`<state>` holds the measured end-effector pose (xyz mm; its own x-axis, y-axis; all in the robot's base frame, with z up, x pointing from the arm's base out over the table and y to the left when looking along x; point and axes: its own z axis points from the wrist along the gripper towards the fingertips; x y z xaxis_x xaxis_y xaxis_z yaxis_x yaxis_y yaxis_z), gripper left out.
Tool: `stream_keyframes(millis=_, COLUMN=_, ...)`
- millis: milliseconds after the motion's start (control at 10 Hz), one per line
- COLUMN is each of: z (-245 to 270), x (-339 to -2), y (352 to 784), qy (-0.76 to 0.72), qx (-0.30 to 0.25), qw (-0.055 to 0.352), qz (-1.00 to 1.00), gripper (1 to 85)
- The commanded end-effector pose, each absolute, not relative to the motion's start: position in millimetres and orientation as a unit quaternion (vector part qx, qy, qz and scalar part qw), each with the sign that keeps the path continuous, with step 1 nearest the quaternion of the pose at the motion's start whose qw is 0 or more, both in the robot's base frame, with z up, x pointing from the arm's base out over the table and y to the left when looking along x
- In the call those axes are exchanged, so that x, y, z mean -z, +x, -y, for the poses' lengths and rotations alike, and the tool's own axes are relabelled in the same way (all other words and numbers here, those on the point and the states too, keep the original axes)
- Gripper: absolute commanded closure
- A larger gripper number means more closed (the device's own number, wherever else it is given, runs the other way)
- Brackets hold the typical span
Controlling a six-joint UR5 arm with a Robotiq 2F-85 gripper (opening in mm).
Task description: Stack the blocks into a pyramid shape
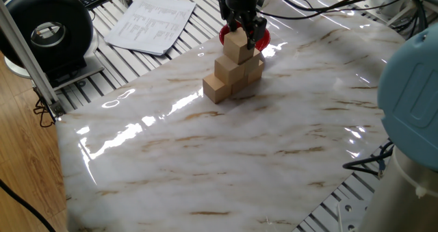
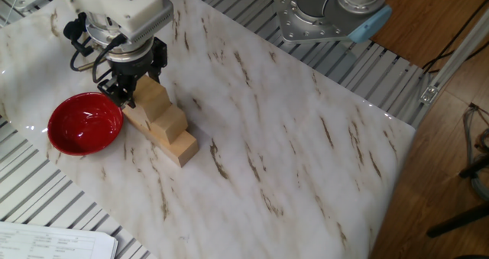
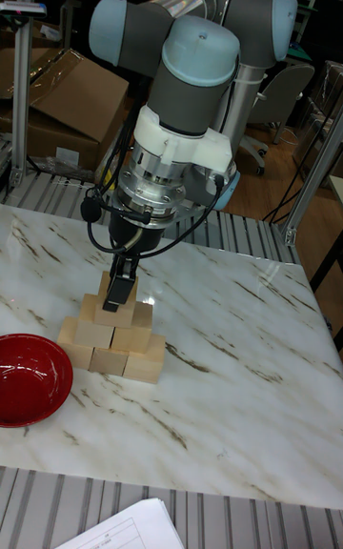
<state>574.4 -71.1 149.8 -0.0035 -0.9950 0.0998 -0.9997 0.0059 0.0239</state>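
One red bowl [image 2: 84,123] just beside the blocks [image 2: 160,120].

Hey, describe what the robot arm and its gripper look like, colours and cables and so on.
The arm has grey tubular links with light-blue rounded joint caps. Its wrist carries a white and silver round flange. Below it the gripper has two dark fingers. Black cables loop beside the wrist.

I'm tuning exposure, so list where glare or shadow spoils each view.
One fixed view: white glare streaks across the marble table. The other fixed view: even light, soft shadow beside the blocks. Tall fixed view: the gripper hides part of the top block; dim background.
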Motion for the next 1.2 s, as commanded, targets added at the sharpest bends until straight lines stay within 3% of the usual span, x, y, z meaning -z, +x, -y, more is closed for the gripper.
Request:
stream_keyframes(millis=0, z=65.5, x=-149.9, y=574.2, qy=0.702, qx=-0.021, qw=0.036, qz=0.711, gripper=25.3)
stream_keyframes(millis=1100, z=65.4, x=-149.7, y=574.8, qy=0.707, qx=-0.023, qw=0.030, qz=0.706, gripper=24.3)
